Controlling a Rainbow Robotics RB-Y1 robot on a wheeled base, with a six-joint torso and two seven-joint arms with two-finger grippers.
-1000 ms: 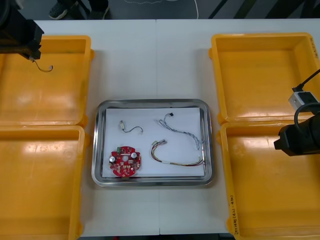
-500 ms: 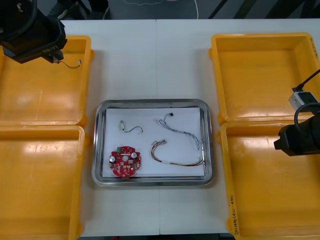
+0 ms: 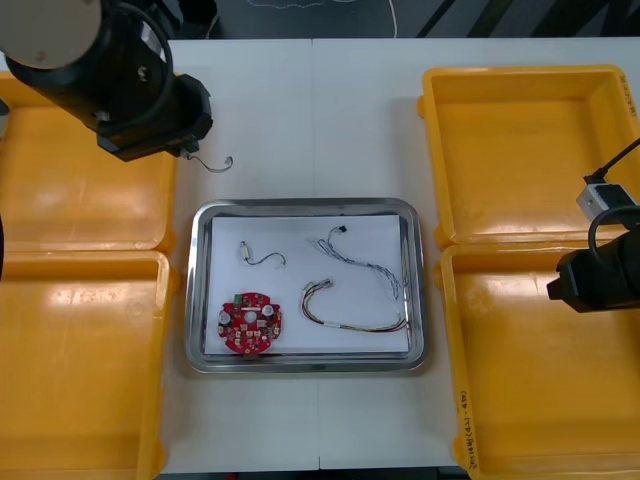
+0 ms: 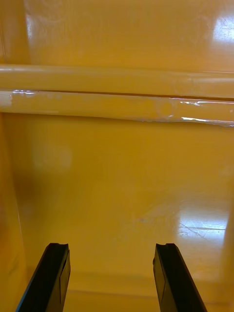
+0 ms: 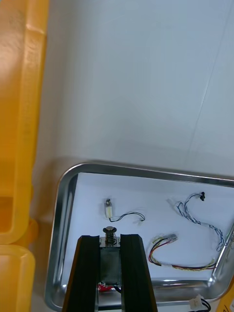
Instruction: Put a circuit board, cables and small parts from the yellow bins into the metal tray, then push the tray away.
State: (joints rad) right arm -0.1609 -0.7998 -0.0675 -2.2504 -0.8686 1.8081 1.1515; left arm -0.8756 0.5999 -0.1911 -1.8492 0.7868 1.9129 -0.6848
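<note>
My left gripper (image 5: 111,240) is shut on a small metal part (image 5: 110,261) with a spring at its top. In the front view that gripper (image 3: 188,150) hangs over the table just beyond the tray's far left corner, and the part's thin wire (image 3: 215,162) dangles beside it. The metal tray (image 3: 197,300), white inside, holds a round red circuit board (image 3: 251,322), another small metal part with a wire (image 3: 258,256), a blue and white cable (image 3: 362,258) and a red and yellow cable (image 3: 352,312). My right gripper (image 4: 112,278) stands open over the near right yellow bin (image 3: 540,400).
Two yellow bins lie at the left (image 3: 80,200) (image 3: 80,360), and a far right bin (image 3: 520,150) lies beyond the right arm (image 3: 595,280). Bare table lies beyond the tray, between the far bins.
My left arm has swung right, out of the far left bin and over its rim to the table near the tray, carrying the small metal part. The right arm has not moved.
</note>
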